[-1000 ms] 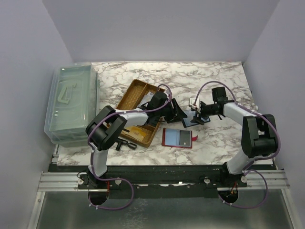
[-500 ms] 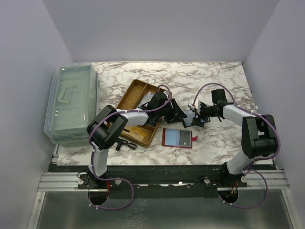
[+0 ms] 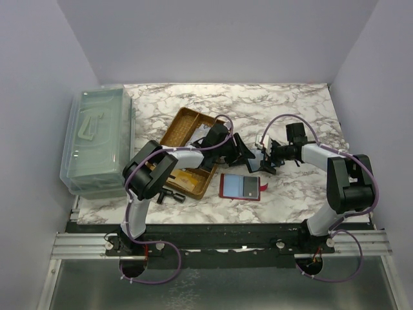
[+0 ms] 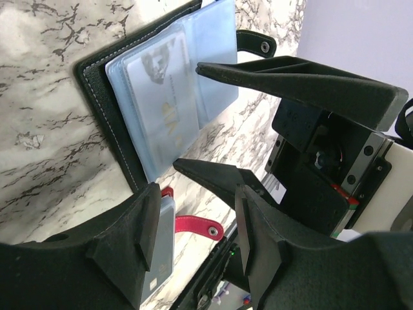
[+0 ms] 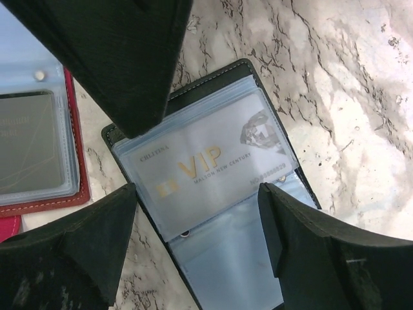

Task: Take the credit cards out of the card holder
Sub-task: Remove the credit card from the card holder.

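Card holder [image 5: 222, 265] lies open, VIP card [image 5: 206, 161] sleeved, left claw [image 4: 197, 192] and right claw [image 5: 197, 190] both released above.

- A white table [image 3: 303, 110] with grey swirls like marble; everything sits on it
- A big clear box [image 3: 97, 139] with a lid stands at the left edge of the table; a pale green thing [image 3: 90, 126] shaped like an L shows through the top
- A brown tray [image 3: 181, 126] lies just right of the box, turned at a slant; something flat and orange-yellow [image 3: 187, 181] lies in its near end; I cannot tell what it is
- A red wallet [image 3: 240, 186] lies open and flat near the front middle of the table; a dark grey card shows under its clear pocket
- Plain purple walls [image 3: 213, 39] stand around the table
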Controlling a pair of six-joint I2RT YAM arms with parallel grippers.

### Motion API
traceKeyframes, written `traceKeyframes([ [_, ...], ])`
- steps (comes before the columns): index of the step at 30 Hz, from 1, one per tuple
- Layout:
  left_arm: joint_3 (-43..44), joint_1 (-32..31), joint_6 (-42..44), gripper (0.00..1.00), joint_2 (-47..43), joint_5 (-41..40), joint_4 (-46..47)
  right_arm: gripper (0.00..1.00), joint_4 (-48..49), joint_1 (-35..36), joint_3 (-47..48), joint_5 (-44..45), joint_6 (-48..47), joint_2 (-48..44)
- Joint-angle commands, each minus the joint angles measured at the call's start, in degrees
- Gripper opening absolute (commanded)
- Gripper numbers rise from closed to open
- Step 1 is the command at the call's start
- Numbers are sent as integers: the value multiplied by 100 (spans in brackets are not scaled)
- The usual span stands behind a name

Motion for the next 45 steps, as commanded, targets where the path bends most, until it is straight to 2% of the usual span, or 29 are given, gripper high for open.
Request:
traceKeyframes([
  [1,249,23,-58,56,182,21,-16,82,158,8,-51,117,228,111],
  [5,381,27,-59,56,285,-97,-214,79,144,8,16,115,475,179],
  [13,632,29,-12,56,478,-357,-583,66,158,8,35,31,991,130],
  [22,952,24,51,56,608,-625,-970,56,278,0,-5,-80,1601,62],
  [31,1114,32,113,56,658,-862,-1310,53,342,-22,-75,-150,1935,-8],
  [45,1511,24,160,54,875,-643,-1348,51,366,-83,-88,-312,2279,-39],
])
